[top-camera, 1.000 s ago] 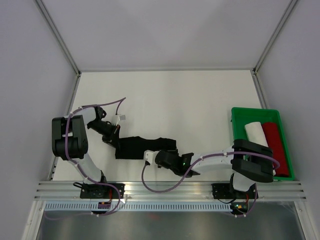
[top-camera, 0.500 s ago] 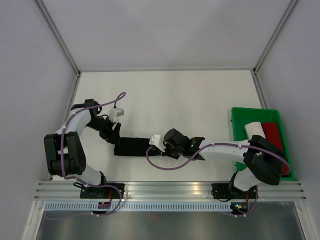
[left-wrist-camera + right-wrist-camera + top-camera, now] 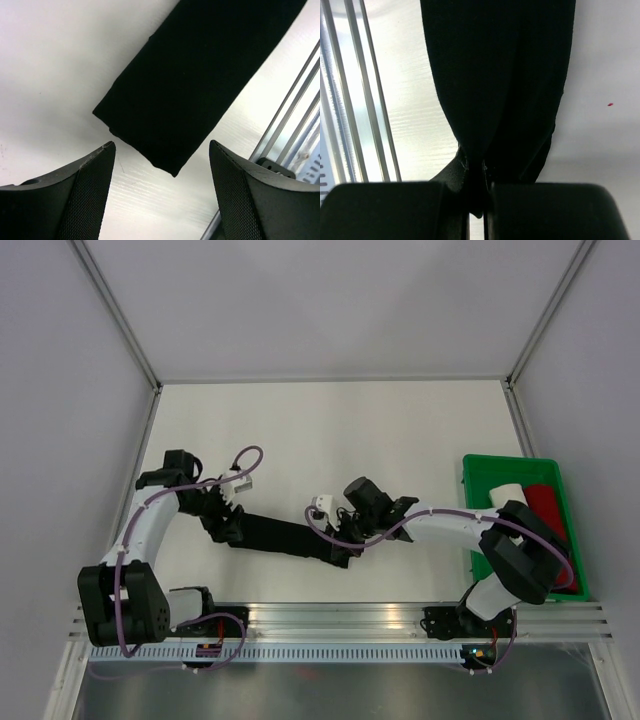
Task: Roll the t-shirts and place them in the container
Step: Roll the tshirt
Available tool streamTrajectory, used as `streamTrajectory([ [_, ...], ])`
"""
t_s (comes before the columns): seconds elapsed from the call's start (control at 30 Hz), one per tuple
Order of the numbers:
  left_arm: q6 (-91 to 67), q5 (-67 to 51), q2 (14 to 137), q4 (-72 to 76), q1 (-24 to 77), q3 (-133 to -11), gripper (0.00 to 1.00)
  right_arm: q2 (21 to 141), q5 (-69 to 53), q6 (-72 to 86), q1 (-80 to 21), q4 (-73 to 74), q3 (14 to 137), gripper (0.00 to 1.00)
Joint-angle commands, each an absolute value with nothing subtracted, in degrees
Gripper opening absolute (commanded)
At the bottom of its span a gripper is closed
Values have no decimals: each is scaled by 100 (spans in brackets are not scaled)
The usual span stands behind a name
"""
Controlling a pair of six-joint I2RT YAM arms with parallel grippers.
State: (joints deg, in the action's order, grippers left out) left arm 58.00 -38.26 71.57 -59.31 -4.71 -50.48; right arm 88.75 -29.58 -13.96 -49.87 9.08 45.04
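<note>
Since a second ago your left arm has swung its elbow down toward the near rail and let go of the cloth, while your right arm has reached out leftward and clamped onto it; the black t-shirt [image 3: 290,536] has been drawn from a wider band into a long narrow one.

Item, left arm: shoulder low at the near-left corner, forearm rising up and away, wrist bent back to the right. Your left gripper [image 3: 226,524] sits at the band's left end with its jaws apart; in the wrist view the two fingers [image 3: 85,195] stand wide either side of the cloth's folded end, not touching it.

Item, black t-shirt: lies on the white table [image 3: 330,430], centre-left, slanting from upper left down to lower right, between the two grippers.

Item, right arm: stretched low across the table from its base at the near right, forearm running left. Your right gripper [image 3: 345,540] has its jaws together, pinched on the band's right end; the wrist view shows the cloth gathered into the closed fingers.

Item, green bin [image 3: 478,472]: far right, holding a white roll [image 3: 508,496] and a red roll [image 3: 548,502] side by side.
</note>
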Motion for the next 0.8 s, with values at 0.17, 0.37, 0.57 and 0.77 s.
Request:
streamTrajectory([
  [0.17,6855,-3850,7417,-5318,-281,-4711,80,9175,-4552,-1160,-4606,668,4711,0],
  [0.37,6820,-3700,7708,-5221,-273,-4746,37,9351,-4851,-1169,-4386,721,4702,6],
  [0.57,6706,-3884,8033,-5229,-281,-4878,2,9518,-5107,-1125,-4157,861,4781,37],
  [0.77,6627,-3920,8183,-5317,-281,-4940,2,9133,-3527,-853,-4175,1178,5229,68],
])
